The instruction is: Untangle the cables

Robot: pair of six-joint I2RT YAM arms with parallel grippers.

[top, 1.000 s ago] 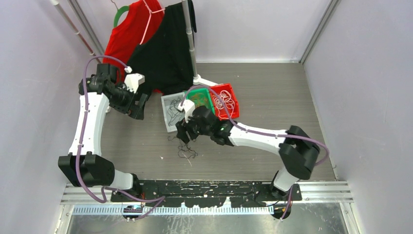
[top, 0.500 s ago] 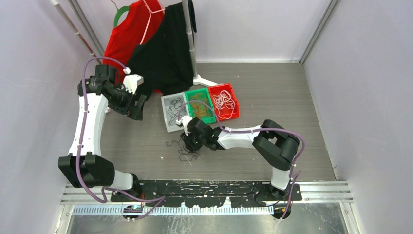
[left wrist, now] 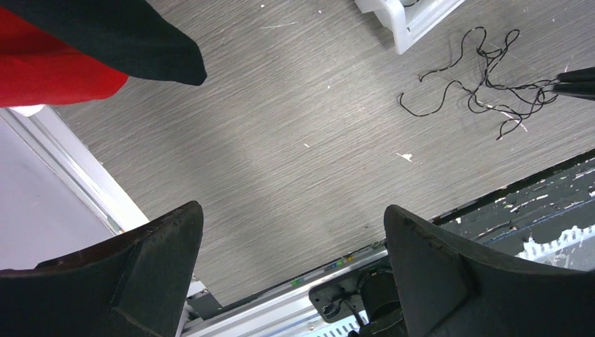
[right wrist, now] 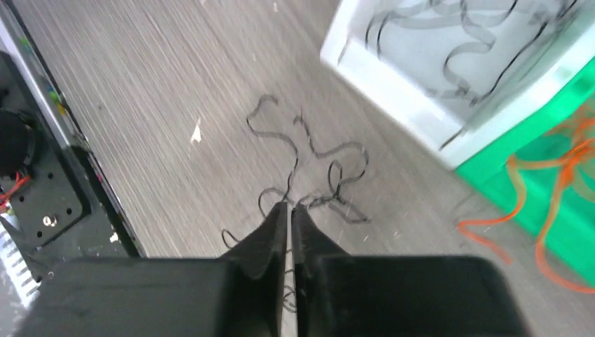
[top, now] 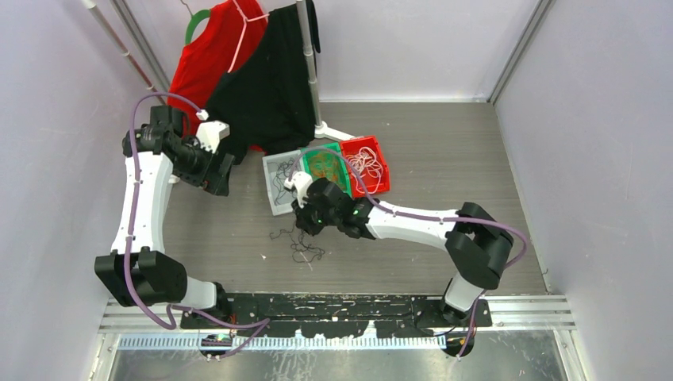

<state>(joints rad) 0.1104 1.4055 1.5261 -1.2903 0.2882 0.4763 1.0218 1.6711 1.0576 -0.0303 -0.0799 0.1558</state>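
Observation:
A loose black cable (top: 301,248) lies curled on the grey table in front of the bins; it also shows in the left wrist view (left wrist: 484,84) and the right wrist view (right wrist: 316,151). My right gripper (top: 304,225) is low over it, jaws shut, and the tips (right wrist: 289,206) are above the cable, not touching it. My left gripper (top: 216,181) is open and empty, raised at the left, well away from the cable; its jaws (left wrist: 291,210) stand wide apart.
Three bins stand behind the cable: a white one (top: 274,208) with black cables, a green one (top: 323,163) with orange cables, a red one (top: 385,171) with white cables. Red and black garments (top: 238,71) hang on a rack at the back left.
My right gripper dipped toward the black cable half a second ago and now sits slightly higher and farther back. The left arm has drifted a little to the left. The cable has barely shifted.

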